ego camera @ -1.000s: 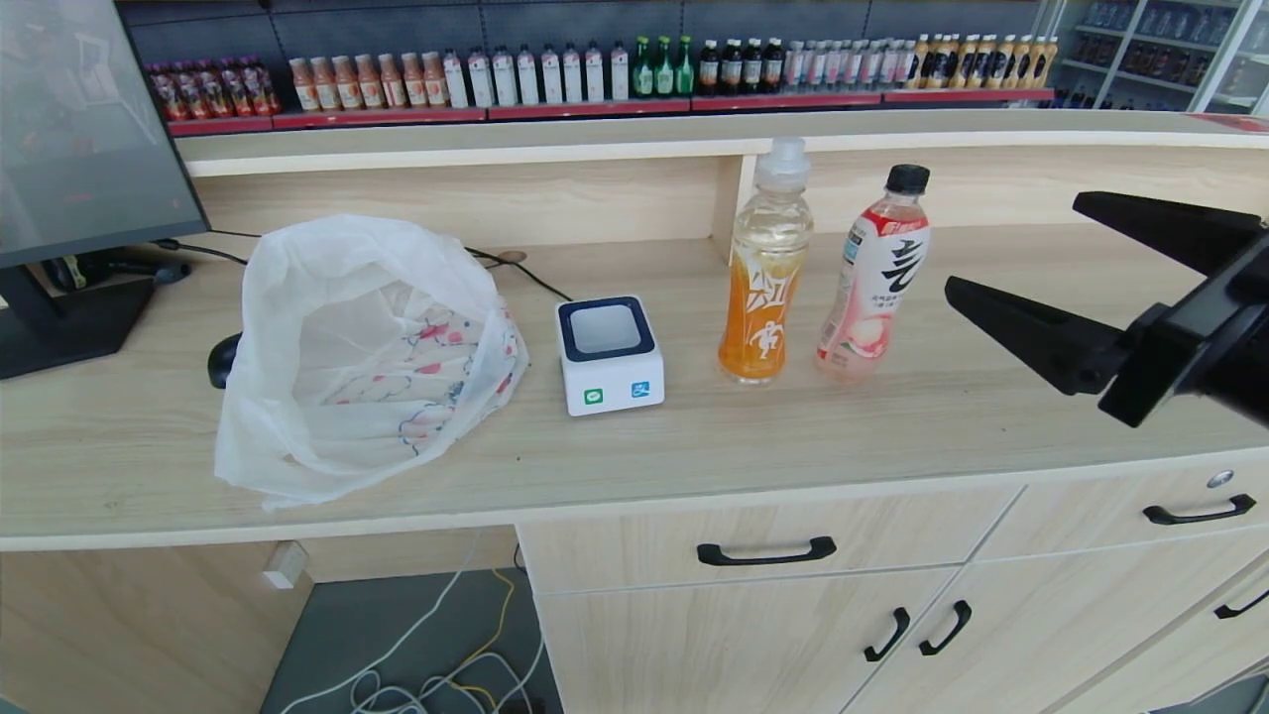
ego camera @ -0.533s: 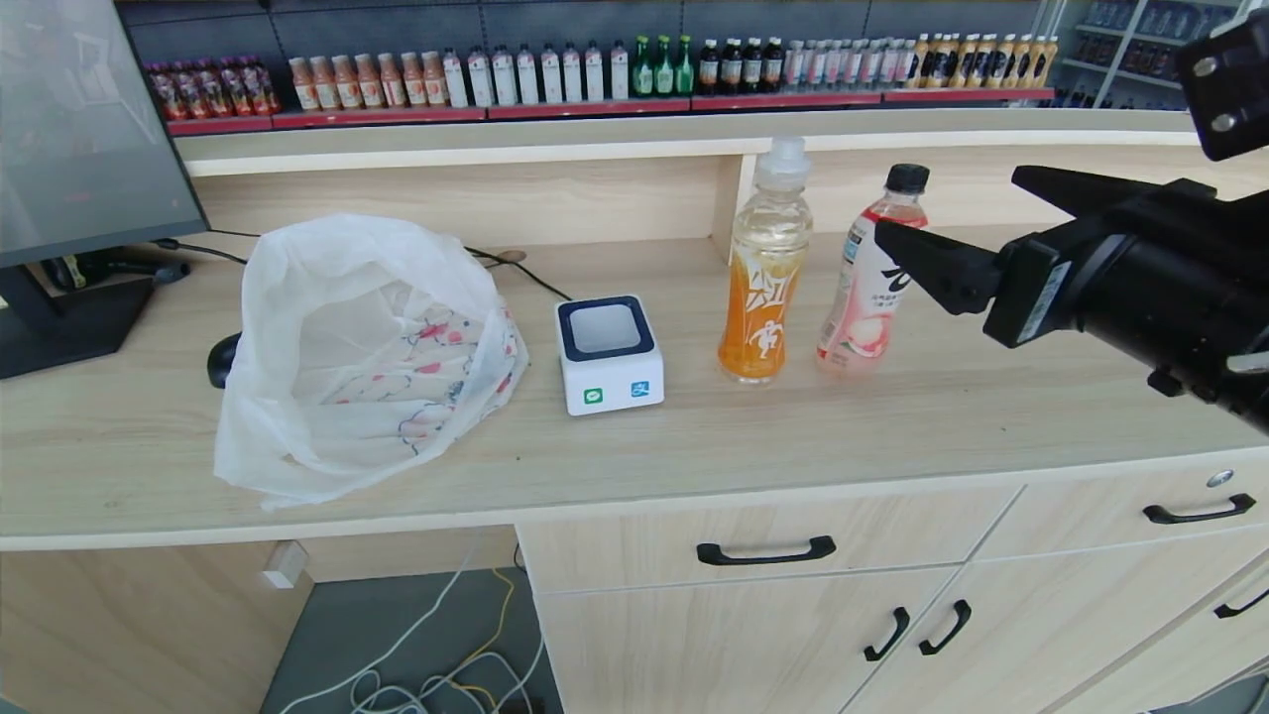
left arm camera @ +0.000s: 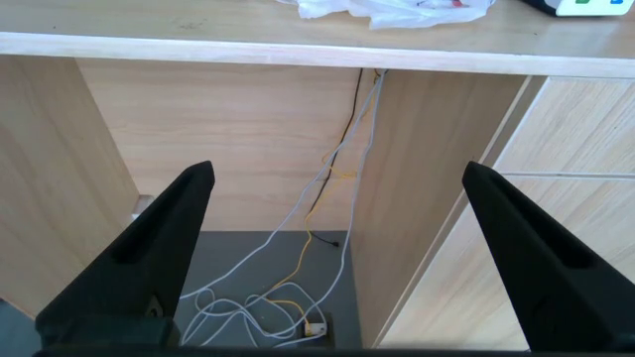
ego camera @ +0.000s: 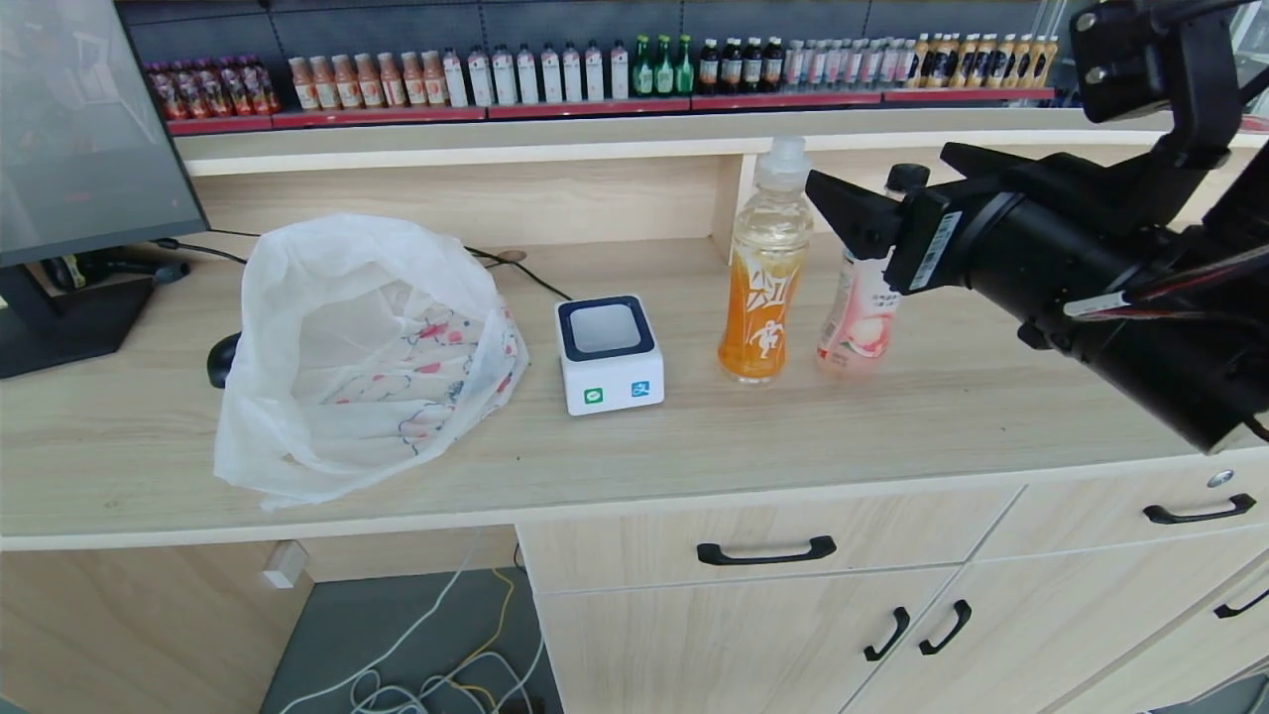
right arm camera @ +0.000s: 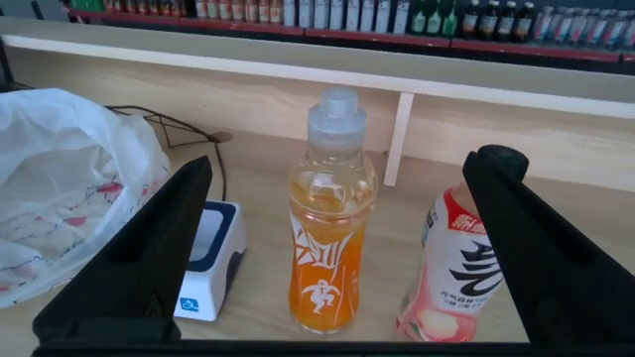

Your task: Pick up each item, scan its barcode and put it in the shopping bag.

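Right tool (ego camera: 877, 174) hung wide open near the tops of orange bottle (ego camera: 761, 288) and pink bottle (ego camera: 861, 317), both upright on worktop (ego camera: 892, 416). Scanner (ego camera: 607, 352) sat between the bottles and shopping bag (ego camera: 357, 347). Left tool (left arm camera: 337, 171) was wide open below the worktop edge.

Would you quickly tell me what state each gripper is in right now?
Left gripper: open, holding nothing.
Right gripper: open, holding nothing.

Nothing legible — stylised marks on orange bottle (ego camera: 761, 297), pink bottle (ego camera: 859, 322)
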`<state>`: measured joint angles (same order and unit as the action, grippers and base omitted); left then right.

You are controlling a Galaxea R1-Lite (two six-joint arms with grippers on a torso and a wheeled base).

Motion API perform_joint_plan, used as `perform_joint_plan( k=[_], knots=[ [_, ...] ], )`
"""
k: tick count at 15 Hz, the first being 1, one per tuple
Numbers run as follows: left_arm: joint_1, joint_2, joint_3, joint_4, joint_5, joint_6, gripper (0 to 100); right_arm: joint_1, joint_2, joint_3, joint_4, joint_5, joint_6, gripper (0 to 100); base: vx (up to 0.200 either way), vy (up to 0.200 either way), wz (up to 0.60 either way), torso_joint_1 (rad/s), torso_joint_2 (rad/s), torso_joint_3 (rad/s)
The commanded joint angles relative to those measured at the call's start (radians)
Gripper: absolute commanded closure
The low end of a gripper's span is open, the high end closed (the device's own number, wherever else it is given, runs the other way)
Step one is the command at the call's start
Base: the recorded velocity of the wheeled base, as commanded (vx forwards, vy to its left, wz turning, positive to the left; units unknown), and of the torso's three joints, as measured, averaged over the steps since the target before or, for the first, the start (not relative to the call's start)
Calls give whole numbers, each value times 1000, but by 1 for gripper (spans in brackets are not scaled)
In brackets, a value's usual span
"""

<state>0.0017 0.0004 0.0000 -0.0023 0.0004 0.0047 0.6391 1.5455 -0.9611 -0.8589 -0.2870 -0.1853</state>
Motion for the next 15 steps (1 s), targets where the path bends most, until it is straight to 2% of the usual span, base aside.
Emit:
perform_joint_plan(
  k=[1,7,9,15],
  knots=[
    [0,0,0,-1,1,0,0,1,70,4,-35,-4,21,0,0,0,0,0,0,0],
    [0,0,0,-1,1,0,0,1,139,-54,-40,-15,55,0,0,0,0,0,0,0],
    [0,0,0,-1,1,0,0,1,179,-93,-40,-34,112,0,0,0,0,0,0,0],
    [0,0,0,-1,1,0,0,-3,257,-194,-37,-29,116,0,0,0,0,0,0,0]
  ],
)
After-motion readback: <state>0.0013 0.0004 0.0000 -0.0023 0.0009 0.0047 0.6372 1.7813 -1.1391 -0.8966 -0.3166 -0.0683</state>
